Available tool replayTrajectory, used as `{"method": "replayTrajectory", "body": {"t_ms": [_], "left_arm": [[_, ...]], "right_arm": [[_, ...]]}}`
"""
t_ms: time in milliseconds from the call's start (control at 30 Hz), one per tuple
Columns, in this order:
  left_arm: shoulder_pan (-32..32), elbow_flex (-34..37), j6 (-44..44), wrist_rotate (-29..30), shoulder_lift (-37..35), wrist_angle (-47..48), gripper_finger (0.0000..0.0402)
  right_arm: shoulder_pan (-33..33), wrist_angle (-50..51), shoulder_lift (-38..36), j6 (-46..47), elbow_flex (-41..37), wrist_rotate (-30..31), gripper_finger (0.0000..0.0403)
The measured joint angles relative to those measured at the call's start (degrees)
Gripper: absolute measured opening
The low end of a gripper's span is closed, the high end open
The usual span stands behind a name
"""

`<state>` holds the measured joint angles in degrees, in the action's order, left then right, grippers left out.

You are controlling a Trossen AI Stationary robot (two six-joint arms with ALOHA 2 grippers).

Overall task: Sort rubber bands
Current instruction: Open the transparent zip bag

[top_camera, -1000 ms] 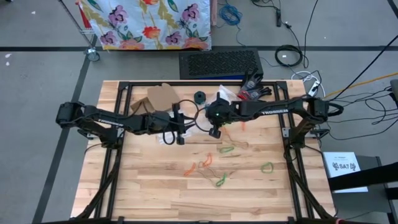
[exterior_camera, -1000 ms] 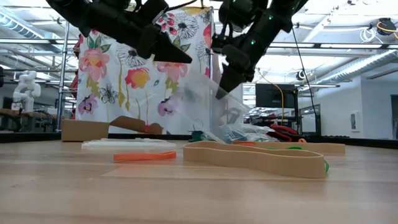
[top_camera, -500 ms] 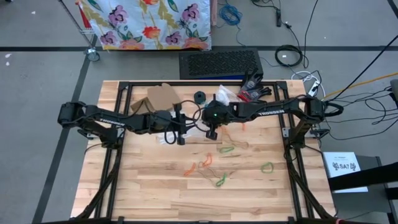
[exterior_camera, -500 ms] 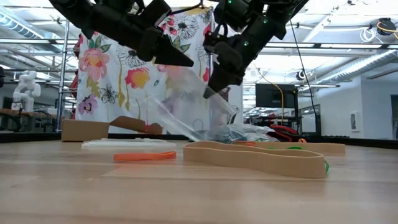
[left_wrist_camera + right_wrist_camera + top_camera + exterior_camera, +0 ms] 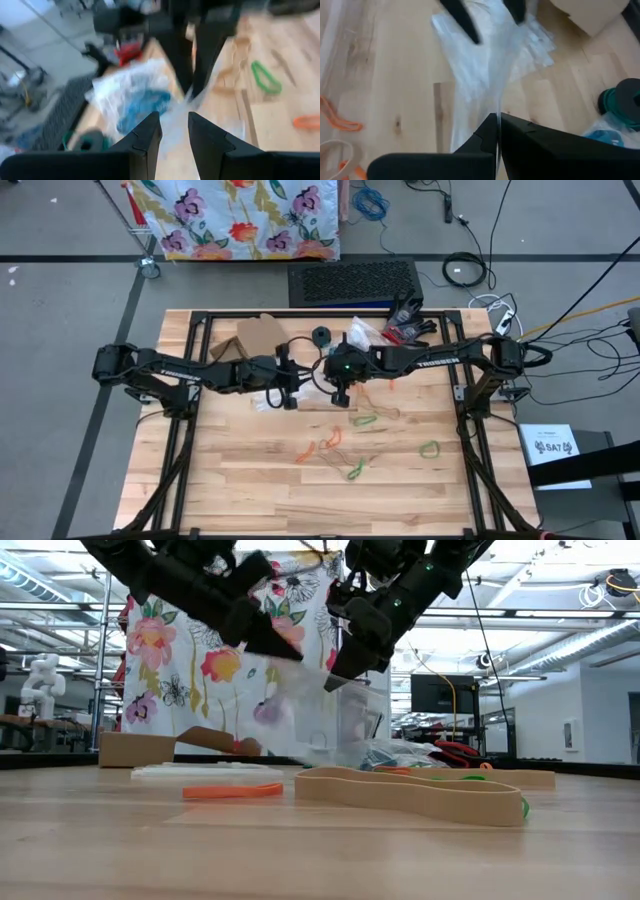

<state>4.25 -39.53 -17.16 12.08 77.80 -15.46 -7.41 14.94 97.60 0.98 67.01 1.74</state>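
A clear plastic bag hangs between my two grippers above the middle of the table. My right gripper is shut on it. My left gripper is open, its fingers astride the bag's other end. Rubber bands lie loose on the wood nearer the table's near edge: green ones, orange ones and a tan one. In the low view an orange band and a wide tan band lie flat in front. Blue bands show inside another bag. My right gripper pinches the clear bag's film edge between its two shut fingers, coming from above and slanting down. The bag is lifted off the table and stretches away toward my left gripper. My left gripper has the film lying between its open fingers; I cannot tell whether they touch it.
Along the far edge are a cardboard piece, a dark spool, a bag of blue bands and a red-and-black item. A flat pile of clear bags lies under my left gripper. Bare wood lies toward the near edge.
My right gripper has moved toward the table's left, closer to my left gripper, taking the bag's edge with it. The bag, slanting out to the right a second ago, now hangs more bunched between the two grippers. My left gripper has tipped slightly downward.
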Motion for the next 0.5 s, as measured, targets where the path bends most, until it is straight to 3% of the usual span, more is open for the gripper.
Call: {"method": "replayTrajectory", "body": {"t_ms": [133,267,500], "left_arm": [[-1.2,0.0,-4.0,-0.4,-0.3,-3.4,0.0102],[-1.3,-0.2,-4.2,-6.7,0.2,-3.1,0.0102],[-1.3,-0.2,-5.5,-7.1,2.1,-3.3,0.0102]], "right_arm": [[0.0,0.1,0.0,0.8,0.0,2.5,0.0000],[0.0,-0.5,0.0,0.5,0.0,2.6,0.0000],[0.0,-1.6,0.0,0.3,0.0,2.4,0.0000]]}}
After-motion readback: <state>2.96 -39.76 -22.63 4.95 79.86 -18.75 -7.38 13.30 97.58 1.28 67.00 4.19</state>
